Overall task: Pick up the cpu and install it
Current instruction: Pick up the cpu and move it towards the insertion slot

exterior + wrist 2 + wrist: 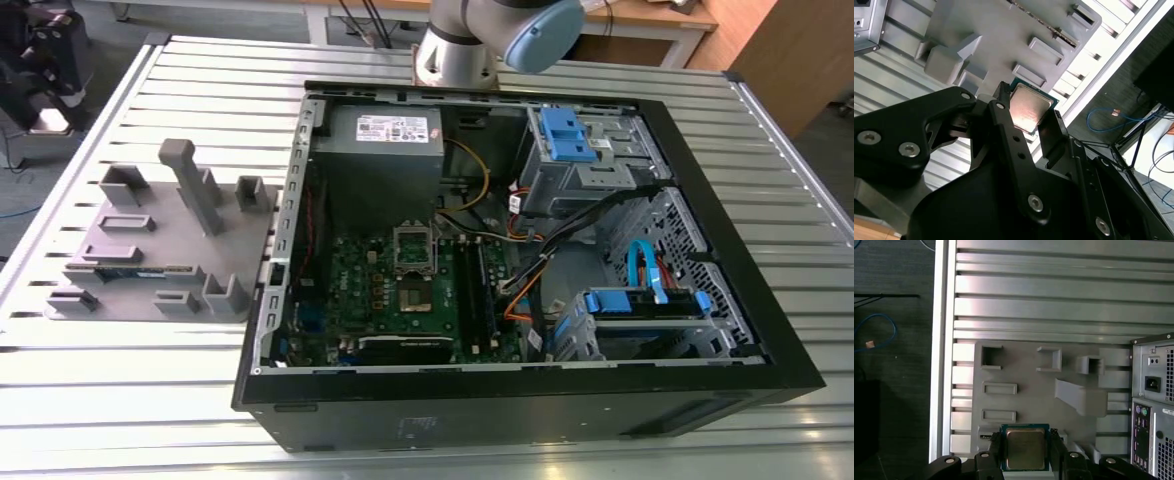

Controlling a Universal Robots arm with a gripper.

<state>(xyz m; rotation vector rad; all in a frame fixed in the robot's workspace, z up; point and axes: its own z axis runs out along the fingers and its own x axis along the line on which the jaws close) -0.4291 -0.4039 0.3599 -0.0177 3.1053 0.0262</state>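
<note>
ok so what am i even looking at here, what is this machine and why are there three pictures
This is a robot arm working at a ribbed metal table. The exterior view comes from a camera off the arm. It shows an open computer case lying on the table, with a grey holder full of slots beside it, at the exterior view's left. The two wrist views come from cameras riding on the arm, looking past its black claw. In both wrist views the claw is closed on the cpu, a small square chip with a silvery top, with the fingers against opposite sides of it. The chip hangs above the grey holder.
</note>
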